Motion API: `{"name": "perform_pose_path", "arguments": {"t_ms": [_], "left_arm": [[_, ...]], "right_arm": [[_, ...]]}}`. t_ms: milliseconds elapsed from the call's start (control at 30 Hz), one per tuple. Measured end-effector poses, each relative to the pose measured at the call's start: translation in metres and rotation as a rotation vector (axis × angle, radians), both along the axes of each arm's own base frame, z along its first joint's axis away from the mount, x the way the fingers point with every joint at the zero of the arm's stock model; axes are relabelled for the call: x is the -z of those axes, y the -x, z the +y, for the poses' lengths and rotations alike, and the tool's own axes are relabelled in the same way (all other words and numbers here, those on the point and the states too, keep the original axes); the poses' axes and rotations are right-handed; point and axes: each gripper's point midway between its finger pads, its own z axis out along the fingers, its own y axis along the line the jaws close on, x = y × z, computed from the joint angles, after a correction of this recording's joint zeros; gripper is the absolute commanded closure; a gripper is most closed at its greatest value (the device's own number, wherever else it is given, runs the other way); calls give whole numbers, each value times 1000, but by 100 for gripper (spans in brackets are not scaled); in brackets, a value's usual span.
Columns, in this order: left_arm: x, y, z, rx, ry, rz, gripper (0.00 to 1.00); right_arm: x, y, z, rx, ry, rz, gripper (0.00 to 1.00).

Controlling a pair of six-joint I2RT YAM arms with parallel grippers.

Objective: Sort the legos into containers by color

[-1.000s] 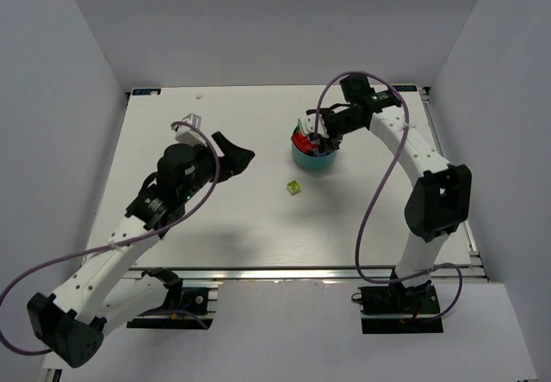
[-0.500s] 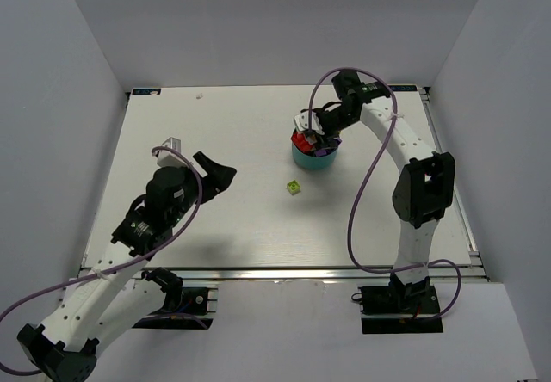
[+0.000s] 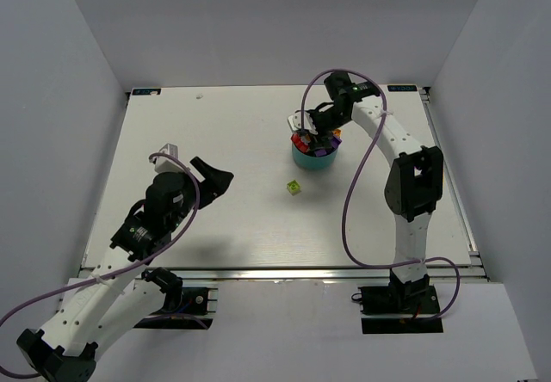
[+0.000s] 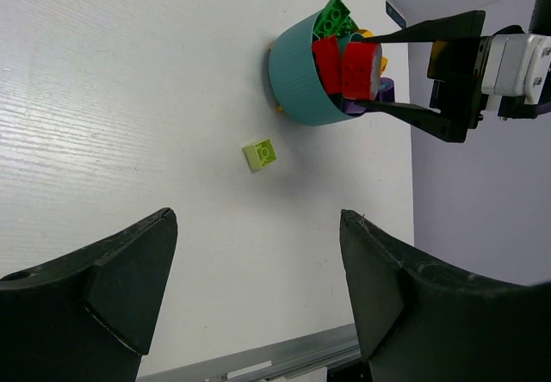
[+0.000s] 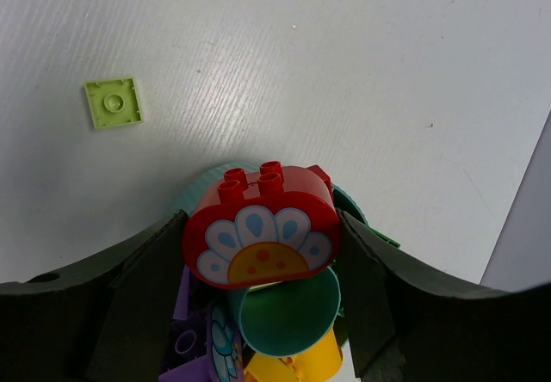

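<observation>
Teal round plastic bowl with wedge compartments [image 3: 312, 162] stands in the upper middle of the white table [image 3: 215, 124], and almost all of the legos are already inside it.

Compared with one second ago, both arms have moved. The right arm has folded in closer, and its gripper [image 3: 312, 129] has stayed at the upper left edge of the bowl. The left arm has pulled back toward the lower left of the top view, away from the work. I judge from this that the right arm alone does the present step, which is to place one brick in the bowl, and that the left arm only makes room.

The right gripper [image 5: 258, 237] pinches a red rounded plastic brick with a flower print [image 5: 258, 227]. Both fingers press on its sides, and it hangs just over the rim of the bowl [image 5: 200, 189], beside the central cup. It is not released yet. I cannot tell which wedge lies under it.

The left gripper [image 4: 256, 227] is spread wide and holds nothing.

A small lime square plastic brick [image 3: 294, 187] lies alone on the table, just below and left of the bowl, in the same place as before. It seems to be the last piece to sort.
</observation>
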Motion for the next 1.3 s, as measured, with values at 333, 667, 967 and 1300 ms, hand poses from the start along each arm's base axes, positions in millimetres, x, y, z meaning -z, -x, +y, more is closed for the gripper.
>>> {"name": "perform_pose_path", "arguments": {"t_ms": [333,667,967,1300], "left_arm": [[2,0,2,-11,2,11,14],[1,1,2,-15,8,11,14],[1,1,2,-16,10,11,14],[1,1,2,-17,12,12,14]], "right_arm": [[5,-7,0,13,10,-10,64],[7,-9,-1,17,18,-12,56],[6,-12,-2,21,18,-26,47],[6,-18,-5,34,23,-44,25]]}}
